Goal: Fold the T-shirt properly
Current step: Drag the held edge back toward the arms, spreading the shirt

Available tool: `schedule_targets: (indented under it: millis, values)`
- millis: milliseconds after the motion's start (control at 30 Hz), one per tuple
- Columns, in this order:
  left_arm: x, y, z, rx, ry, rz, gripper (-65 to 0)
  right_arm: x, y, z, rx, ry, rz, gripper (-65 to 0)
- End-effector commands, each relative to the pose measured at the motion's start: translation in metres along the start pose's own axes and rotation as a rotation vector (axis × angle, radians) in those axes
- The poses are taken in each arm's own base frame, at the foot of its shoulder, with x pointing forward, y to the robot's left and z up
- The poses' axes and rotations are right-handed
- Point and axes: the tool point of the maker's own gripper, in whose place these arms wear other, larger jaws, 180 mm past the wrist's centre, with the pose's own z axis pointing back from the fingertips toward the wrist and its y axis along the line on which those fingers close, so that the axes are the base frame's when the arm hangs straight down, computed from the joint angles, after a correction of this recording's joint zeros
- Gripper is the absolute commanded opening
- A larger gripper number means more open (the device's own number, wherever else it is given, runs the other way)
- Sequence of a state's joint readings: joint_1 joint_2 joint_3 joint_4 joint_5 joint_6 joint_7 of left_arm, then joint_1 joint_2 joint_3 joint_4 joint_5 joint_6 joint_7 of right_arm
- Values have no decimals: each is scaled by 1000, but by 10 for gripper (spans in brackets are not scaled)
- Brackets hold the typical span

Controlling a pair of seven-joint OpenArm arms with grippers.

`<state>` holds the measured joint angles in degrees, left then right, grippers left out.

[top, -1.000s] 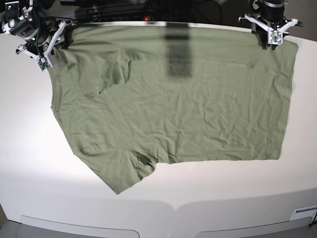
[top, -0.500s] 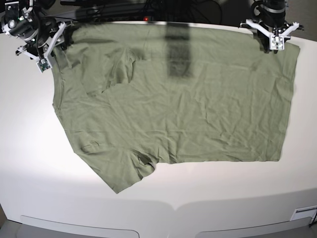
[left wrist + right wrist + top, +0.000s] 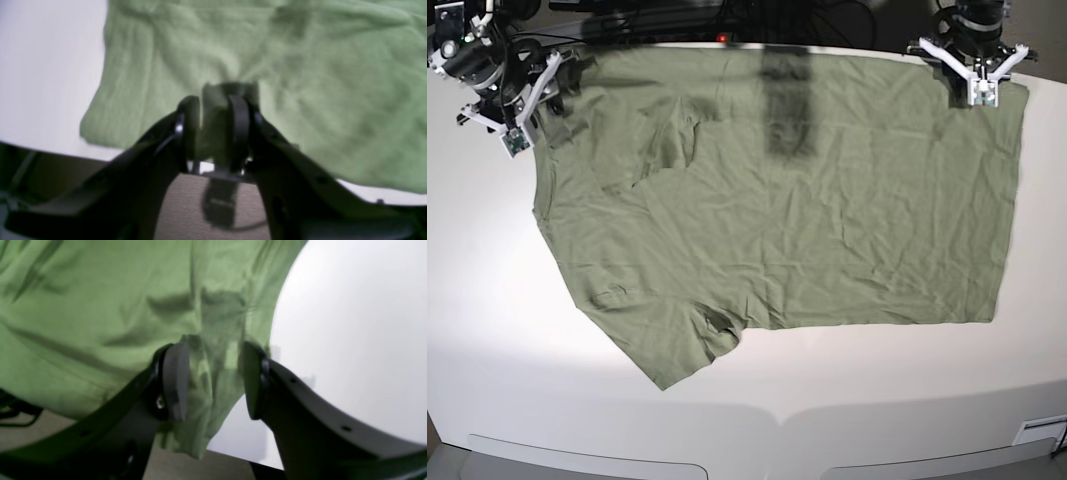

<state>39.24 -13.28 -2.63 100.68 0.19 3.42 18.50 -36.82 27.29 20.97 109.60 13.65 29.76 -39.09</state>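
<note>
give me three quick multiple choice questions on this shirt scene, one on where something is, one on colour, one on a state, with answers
1. Where on the table does the T-shirt lie?
A. bunched at the near edge
B. spread across the far half, reaching the far edge
C. hanging off the near side

2. What colour is the T-shirt?
A. navy blue
B. white
C. sage green

3. How does the left gripper stand?
A. partly open above the T-shirt
B. wide open above bare table
C. holding a hanger

Answers:
1. B, the base view shows it laid flat with its top edge along the far side of the table.
2. C, all three views show a muted green cloth.
3. A, the left wrist view shows an empty gap between the two fingers.
</note>
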Motion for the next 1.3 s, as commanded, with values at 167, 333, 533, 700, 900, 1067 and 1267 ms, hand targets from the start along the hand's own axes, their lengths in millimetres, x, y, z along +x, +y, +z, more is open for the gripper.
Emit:
schedule_targets:
  millis: [167, 333, 533, 700, 900, 1067, 1267]
  values:
    - [9, 1, 4, 5, -34, -47, -484, 16, -7, 7, -31, -49, 6, -387]
    - [11, 4, 5, 26, -46, -111, -485, 16, -7, 7, -31, -49, 7, -387]
    - [11, 4, 5, 26, -47, -111, -485, 16, -7, 7, -31, -48, 7, -387]
    - [8, 5, 5, 27, -28, -111, -485, 16, -7, 7, -31, -48, 7, -387]
    - [8, 5, 5, 27, -29, -114, -485, 16, -7, 7, -31, -49, 7, -387]
    - [10, 17, 4, 33, -33, -160, -485, 16, -7, 7, -31, -48, 7, -387]
    - [15, 33, 2, 42, -40, -226, -485, 16, -7, 7, -30, -49, 7, -387]
